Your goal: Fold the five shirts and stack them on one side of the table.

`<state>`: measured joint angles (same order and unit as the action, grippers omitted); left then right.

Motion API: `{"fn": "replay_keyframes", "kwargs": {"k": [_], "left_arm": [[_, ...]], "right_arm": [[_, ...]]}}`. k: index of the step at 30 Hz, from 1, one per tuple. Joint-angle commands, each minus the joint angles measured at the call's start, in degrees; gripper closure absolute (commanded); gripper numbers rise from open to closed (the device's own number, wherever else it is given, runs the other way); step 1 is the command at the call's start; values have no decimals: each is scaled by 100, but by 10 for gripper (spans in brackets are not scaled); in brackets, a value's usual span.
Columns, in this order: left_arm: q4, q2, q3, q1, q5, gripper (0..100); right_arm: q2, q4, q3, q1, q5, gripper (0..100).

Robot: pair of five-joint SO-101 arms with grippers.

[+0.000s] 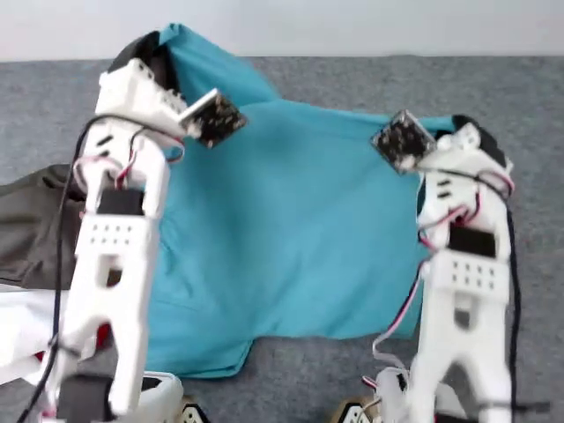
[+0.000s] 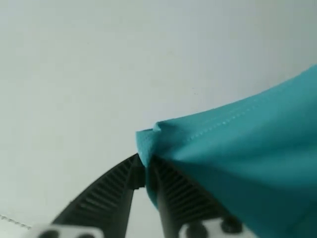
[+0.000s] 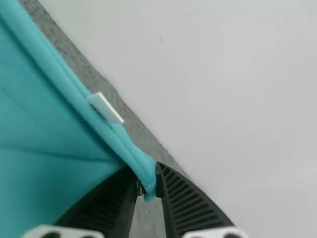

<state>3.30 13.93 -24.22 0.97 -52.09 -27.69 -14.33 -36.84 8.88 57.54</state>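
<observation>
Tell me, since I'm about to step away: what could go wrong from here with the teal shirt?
1. The left gripper pinches only the very corner of the teal shirt; it could slip out mid-fold.
2. The right gripper grips just the thin hem, so it might slip too.
3. The dark shirt lies close by the teal one; a drag might disturb it.

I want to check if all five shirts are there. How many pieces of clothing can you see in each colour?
teal shirt: 1
dark grey garment: 1
white garment: 1
Total: 3 in sight. The dark and white ones lie partly out of frame at the table's edge, so I cannot tell if they are shirts.
</observation>
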Motion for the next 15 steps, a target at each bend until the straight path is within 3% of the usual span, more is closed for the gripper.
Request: {"fn": "replay_keyframes", "kwargs": {"k": [1,15], "left_arm": [[-185,-686,954,62,-44,986],[-167,-3095,3626,70,-62,986]], "right_arm": [[901,171,1152,-31,70,988],[4145,145,4352,-286,70,988]]}}
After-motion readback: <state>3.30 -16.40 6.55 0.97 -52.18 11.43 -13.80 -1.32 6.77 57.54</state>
